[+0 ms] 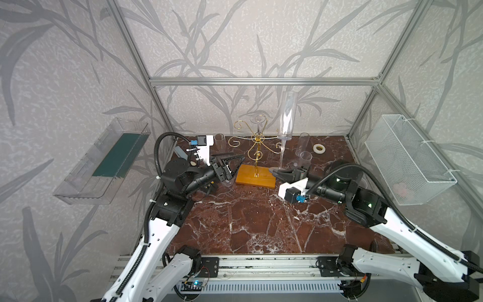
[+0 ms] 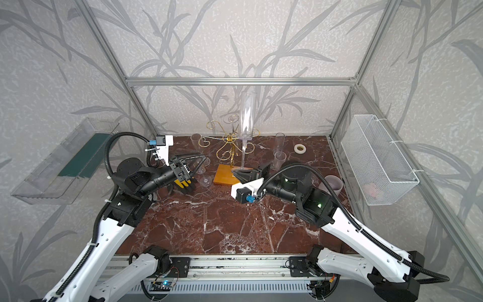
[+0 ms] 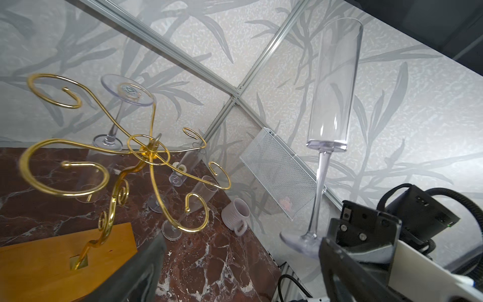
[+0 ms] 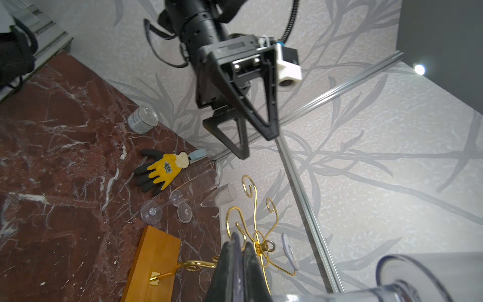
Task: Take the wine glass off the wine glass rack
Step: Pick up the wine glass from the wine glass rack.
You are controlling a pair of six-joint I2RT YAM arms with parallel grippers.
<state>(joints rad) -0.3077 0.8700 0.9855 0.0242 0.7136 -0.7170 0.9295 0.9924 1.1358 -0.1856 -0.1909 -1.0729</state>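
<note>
The gold wire wine glass rack (image 1: 257,142) stands on its orange wooden base (image 1: 254,177) at the back of the marble table. My right gripper (image 4: 239,251) is shut on the foot of a tall clear wine glass (image 1: 287,115), which stands upright in the air just right of the rack, free of its arms. In the left wrist view this glass (image 3: 332,86) shows whole. A second glass (image 3: 128,90) hangs upside down from a rear arm. My left gripper (image 1: 236,166) hovers left of the base, open, with nothing between its fingers (image 3: 141,272).
Clear glasses stand left of the rack (image 2: 203,180) and to its right (image 1: 304,146). A tape roll (image 1: 319,148), a mug (image 2: 333,184), a yellow glove (image 4: 162,168) and a jar (image 4: 143,119) rest on the table. A wire basket (image 1: 407,157) hangs on the right wall.
</note>
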